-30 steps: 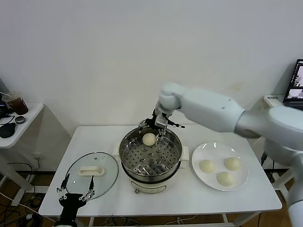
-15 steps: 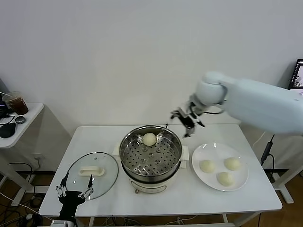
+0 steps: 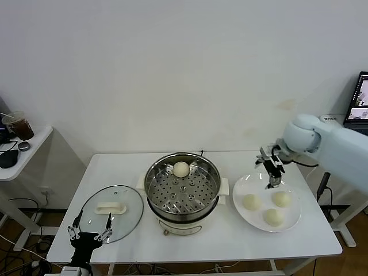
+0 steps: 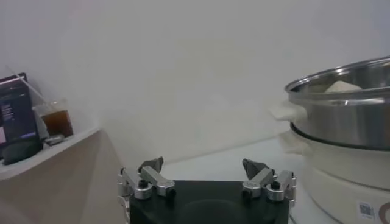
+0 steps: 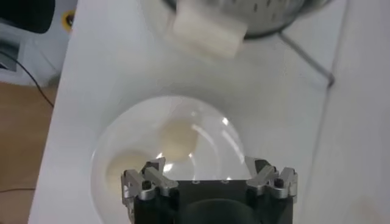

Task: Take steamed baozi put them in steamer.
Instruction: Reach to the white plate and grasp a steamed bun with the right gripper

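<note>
The main risk from here is a poor descent onto the white plate [image 3: 292, 221]: the three steamed baozi [image 3: 250, 202] left on it lie close together, so wide-set fingers coming down on one could nudge a neighbour, roll it toward the rim, or pinch the soft dough off-centre and dent it. The right gripper [image 3: 271, 167] hovers above the far edge of the plate with its jaws spread wide and nothing between them; the nearest buns sit below and slightly nearer than its fingertips, well clear of contact. In the right wrist view the plate lies under the open fingers with one bun [image 5: 178, 134] roughly midway between them and another toward one side, though the picture is soft there and the exact alignment is hard to judge. One baozi [image 3: 181, 168] already rests on the perforated tray at the far side of the steamer [image 3: 183, 215], in the middle of the table [image 3: 115, 167]. The left gripper [image 3: 89, 235] is parked low at the near left, jaws open and empty, beside the glass lid [image 3: 111, 211].
</note>
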Robot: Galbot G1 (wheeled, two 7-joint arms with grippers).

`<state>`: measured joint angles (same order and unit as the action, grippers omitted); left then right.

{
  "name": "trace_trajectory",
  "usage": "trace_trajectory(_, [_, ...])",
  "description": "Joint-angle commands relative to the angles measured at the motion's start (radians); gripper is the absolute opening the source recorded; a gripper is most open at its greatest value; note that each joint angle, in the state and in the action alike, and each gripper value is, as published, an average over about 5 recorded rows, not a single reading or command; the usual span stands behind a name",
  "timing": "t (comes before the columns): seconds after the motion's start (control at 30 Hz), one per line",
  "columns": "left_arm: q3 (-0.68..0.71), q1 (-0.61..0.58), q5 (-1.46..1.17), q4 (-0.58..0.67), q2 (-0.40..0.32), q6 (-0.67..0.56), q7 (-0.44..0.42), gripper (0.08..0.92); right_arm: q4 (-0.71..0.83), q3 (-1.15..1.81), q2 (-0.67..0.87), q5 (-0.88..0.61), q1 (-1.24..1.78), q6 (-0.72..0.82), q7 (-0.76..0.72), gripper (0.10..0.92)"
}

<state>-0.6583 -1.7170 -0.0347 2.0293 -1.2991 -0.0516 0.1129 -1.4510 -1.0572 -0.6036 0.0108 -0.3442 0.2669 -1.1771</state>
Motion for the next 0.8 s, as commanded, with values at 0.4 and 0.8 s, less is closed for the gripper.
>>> trace_trajectory(0.4, [-0.008, -0.005, 0.005, -0.008, -0.002, 0.004, 0.001, 0.823, 0.198, 0.226, -0.116, 0.135, 0.358, -0.040, 0.008, 0.823])
trace_trajectory(0.8, [-0.014, -0.014, 0.006, -0.008, -0.002, 0.003, -0.001, 0.823, 0.315, 0.284, -0.221, 0.204, 0.415, -0.069, 0.057, 0.823])
